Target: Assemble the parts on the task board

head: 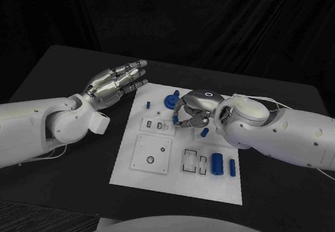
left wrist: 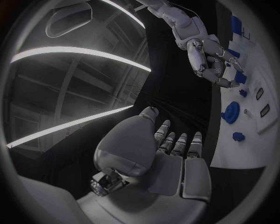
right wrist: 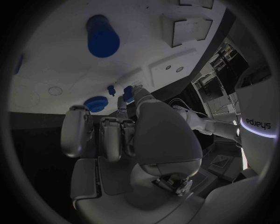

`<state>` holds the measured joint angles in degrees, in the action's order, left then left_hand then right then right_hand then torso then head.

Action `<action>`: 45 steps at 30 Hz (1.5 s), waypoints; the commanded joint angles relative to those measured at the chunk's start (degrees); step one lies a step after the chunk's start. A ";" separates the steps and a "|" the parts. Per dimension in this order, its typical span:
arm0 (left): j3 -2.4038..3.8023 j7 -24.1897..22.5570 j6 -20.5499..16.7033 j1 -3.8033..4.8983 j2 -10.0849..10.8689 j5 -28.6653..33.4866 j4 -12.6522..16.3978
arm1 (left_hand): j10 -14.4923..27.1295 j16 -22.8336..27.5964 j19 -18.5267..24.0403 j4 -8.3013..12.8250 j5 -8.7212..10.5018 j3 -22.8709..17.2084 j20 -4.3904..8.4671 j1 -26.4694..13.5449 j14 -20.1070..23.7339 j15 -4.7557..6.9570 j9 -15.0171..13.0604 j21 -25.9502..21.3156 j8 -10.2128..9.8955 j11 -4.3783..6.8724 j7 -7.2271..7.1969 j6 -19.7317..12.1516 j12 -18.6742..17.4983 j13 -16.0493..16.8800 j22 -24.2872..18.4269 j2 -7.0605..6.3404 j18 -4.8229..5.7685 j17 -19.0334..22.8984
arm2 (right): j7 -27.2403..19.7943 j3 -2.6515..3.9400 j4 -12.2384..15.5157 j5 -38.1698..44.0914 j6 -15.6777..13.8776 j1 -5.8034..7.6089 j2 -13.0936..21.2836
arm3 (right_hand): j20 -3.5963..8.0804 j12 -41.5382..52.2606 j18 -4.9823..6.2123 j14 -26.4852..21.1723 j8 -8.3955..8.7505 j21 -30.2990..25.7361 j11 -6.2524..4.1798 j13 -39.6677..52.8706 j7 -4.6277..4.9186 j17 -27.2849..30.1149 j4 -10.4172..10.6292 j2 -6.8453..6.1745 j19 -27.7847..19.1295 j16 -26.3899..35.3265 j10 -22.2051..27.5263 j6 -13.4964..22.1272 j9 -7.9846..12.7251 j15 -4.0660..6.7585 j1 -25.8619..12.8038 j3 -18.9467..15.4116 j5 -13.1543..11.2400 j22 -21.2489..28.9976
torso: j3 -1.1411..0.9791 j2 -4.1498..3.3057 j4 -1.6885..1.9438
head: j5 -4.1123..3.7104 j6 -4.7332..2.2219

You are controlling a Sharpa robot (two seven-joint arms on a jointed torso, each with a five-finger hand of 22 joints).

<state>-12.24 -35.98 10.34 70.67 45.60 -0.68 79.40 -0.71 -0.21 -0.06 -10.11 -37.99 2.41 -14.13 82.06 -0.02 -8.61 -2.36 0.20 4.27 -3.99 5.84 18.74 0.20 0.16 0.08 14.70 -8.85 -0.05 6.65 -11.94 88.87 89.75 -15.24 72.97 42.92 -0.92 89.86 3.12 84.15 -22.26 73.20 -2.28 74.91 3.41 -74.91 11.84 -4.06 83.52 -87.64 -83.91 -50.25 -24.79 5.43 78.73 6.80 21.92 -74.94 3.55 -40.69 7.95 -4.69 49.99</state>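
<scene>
Task board (head: 178, 188): white plate, table centre. Blue parts on it: round disc (head: 171, 100) at far end, cylinder (head: 217, 162) near right slots.

Right hand (head: 192, 114): over board's far half, fingers curled down around small blue part (head: 175, 118); firm hold or mere touch — cannot tell.

Left hand (head: 116, 82): off board's left edge, fingers extended, holds nothing.

Step, judged: securing small part. Advice: confirm pinch before lift; keep part upright; avoid nudging disc beside it.
</scene>
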 commanded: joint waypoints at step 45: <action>0.06 -0.30 1.40 -0.43 -0.41 0.03 -0.14 | 0.25 0.21 0.06 -0.03 -0.11 -0.69 -0.36 -0.59 0.02 -0.48 -0.02 -0.20 0.29 -0.34 0.32 -0.36 -0.04 0.01 -0.08 0.26 -0.67 0.05 | 2.28 0.03 -1.79 1.61 2.72 -0.72 -2.70 | -0.64 0.14 0.83 4.92 0.98 -1.38 1.02 15.09 0.57 -11.18 -1.17 0.29 -0.64 0.96 -6.09 2.16 0.05 -0.67 -1.13 -0.16 -2.07 -9.70 | 0.06 0.06 -0.03 | 0.26 0.01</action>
<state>-12.24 -35.70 11.05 70.32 45.26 -0.68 79.15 -0.71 -0.21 -0.06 -10.11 -37.99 2.10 -14.13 81.83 -0.02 -8.61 -2.36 0.20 4.27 -3.99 6.06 18.53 0.20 0.16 0.09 14.93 -8.86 -0.10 7.83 -11.93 87.08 90.95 -13.25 72.41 40.26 -1.34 89.86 3.12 83.94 -21.55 72.14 -1.65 74.91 4.05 -74.90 10.98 -3.69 83.11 -86.91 -84.11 -48.58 -24.81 5.22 78.30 6.73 20.08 -74.91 3.59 -40.62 7.92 -4.47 49.99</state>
